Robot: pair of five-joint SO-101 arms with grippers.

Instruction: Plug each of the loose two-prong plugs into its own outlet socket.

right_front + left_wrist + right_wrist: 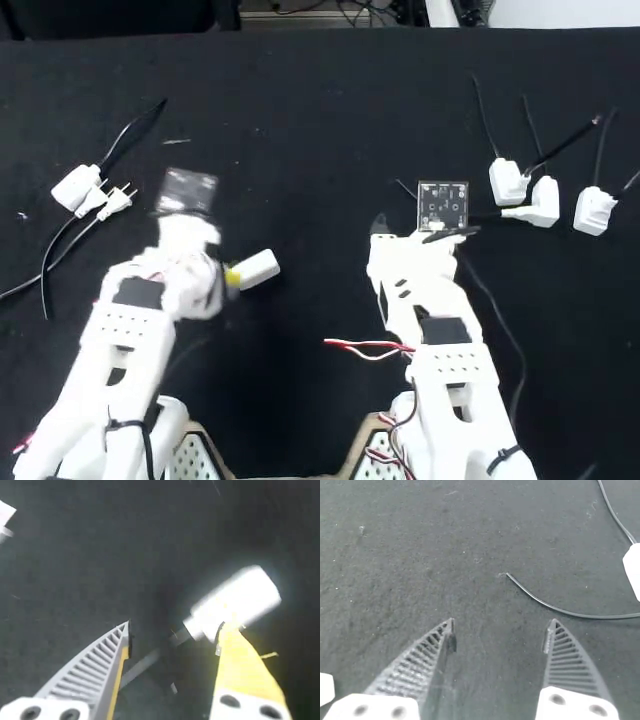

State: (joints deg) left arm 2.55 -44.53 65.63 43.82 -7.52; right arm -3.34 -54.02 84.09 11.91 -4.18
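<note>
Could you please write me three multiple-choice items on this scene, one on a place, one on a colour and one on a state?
1. Where does the white plug nearest the left end effector lie?
A) by its yellow finger
B) on top of the right arm
C) off the table

2. What colour is the table cloth?
A) white
B) black
C) green

3. How is the right end effector?
A) shut on a plug
B) shut, empty
C) open, empty

Answers: 1 A, the plug lies at that finger's tip. 2 B, the cloth is black throughout. 3 C, its fingers stand apart over bare cloth.
</note>
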